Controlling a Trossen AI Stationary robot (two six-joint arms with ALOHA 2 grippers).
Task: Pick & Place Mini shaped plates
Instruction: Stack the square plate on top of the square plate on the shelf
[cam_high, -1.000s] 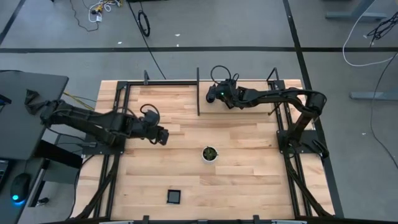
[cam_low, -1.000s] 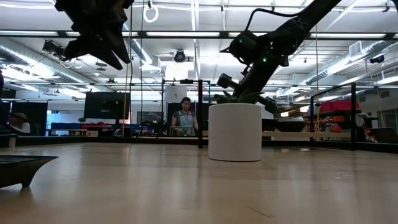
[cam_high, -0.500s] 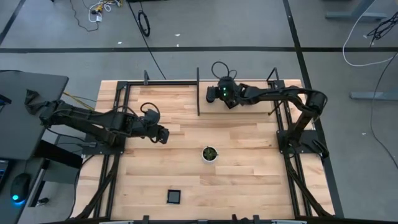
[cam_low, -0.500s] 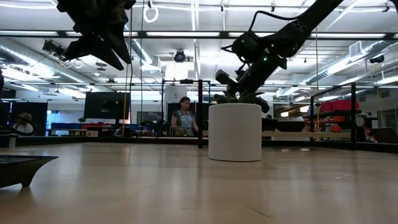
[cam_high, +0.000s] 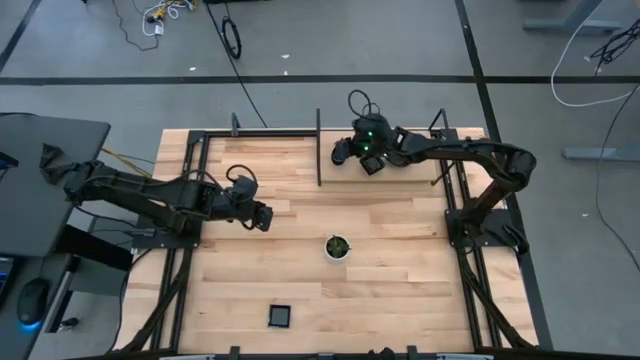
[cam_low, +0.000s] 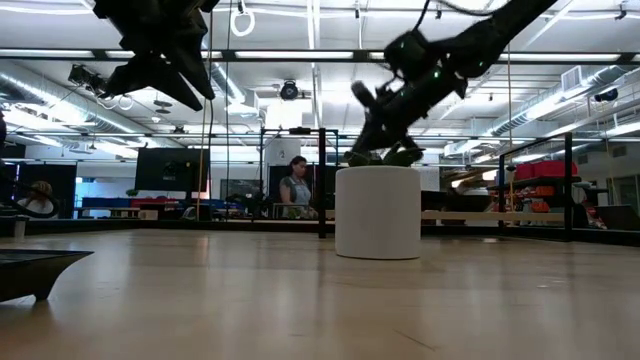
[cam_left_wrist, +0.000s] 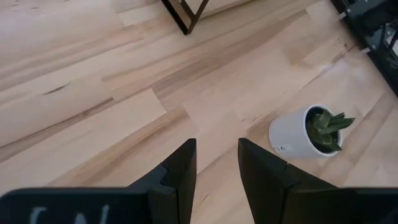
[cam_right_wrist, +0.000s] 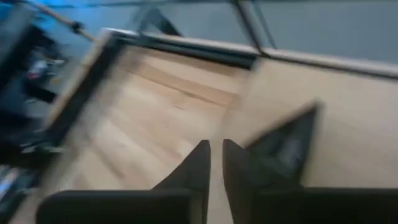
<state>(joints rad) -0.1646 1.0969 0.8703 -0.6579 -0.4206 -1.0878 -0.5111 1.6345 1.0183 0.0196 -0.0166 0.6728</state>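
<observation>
1. One mini plate (cam_high: 280, 317), a small square black dish, lies near the desk's front edge, left of centre and well apart from both my grippers. In the low view its dark rim (cam_low: 35, 270) shows at the edge nearest the camera, cut off by the picture.
2. The potted succulent (cam_high: 338, 246), in a white cup, stands mid-desk; it is no part of my job, just something to steer round.
3. My left gripper (cam_left_wrist: 214, 165) hangs over the bare wood left of the pot with a moderate gap between its fingers and nothing in them, probably waiting.
4. My right gripper (cam_high: 345, 152) is up at the desk's back edge by the black frame. Its wrist view is smeared, the fingers (cam_right_wrist: 194, 167) stand close together, and I see nothing between them.
5. Another black plate shows on the raised board at the back, by my right gripper; I cannot tell where the plate is meant to go.
</observation>
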